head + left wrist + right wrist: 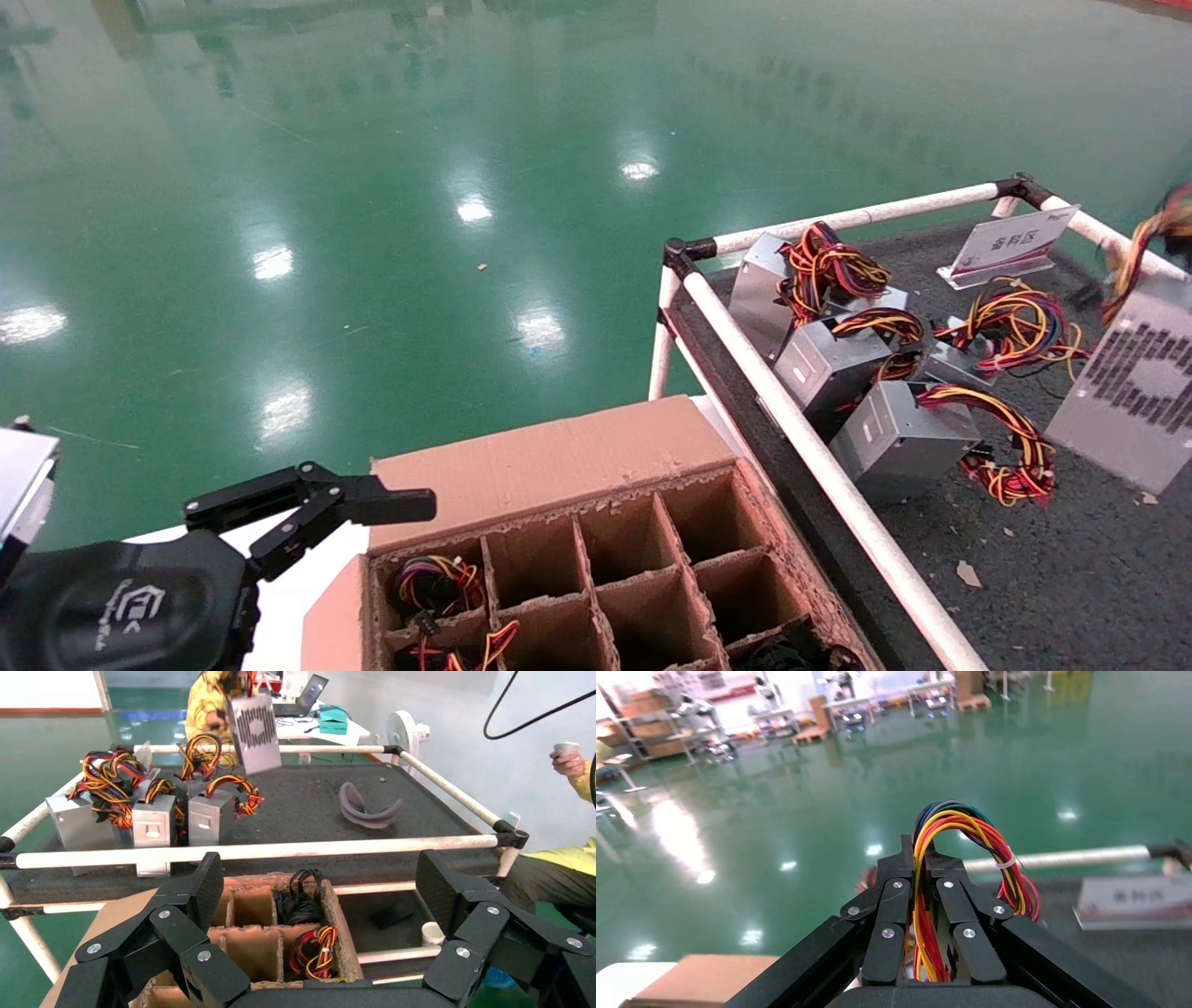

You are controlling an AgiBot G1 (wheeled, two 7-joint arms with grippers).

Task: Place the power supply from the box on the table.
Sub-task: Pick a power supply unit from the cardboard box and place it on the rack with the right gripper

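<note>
The right gripper point(921, 862) has its fingers pinched tight on the wire bundle point(961, 853) of the power supply point(1138, 391), the coloured loop arching up from between the closed pads. In the head view that unit hangs at the far right, above the table point(1071, 578), its perforated grille face turned toward the camera and its wires point(1150, 233) rising off the frame edge. Whether its lower corner touches the speckled surface, I cannot tell.

The left gripper point(320, 899) hovers spread wide over the box point(559, 461), fingers point(200, 888) far apart and holding nothing, pointing across the cardboard cells toward the table. In the head view it sits low at the left, just beside the carton's flap.

On the table, a cluster of plain grey units point(857, 391) with tangled leads lies against the white rail point(801, 438), and a small sign point(1010, 244) stands near the far corner. Some cells of the box hold wires point(438, 582); others are bare.
</note>
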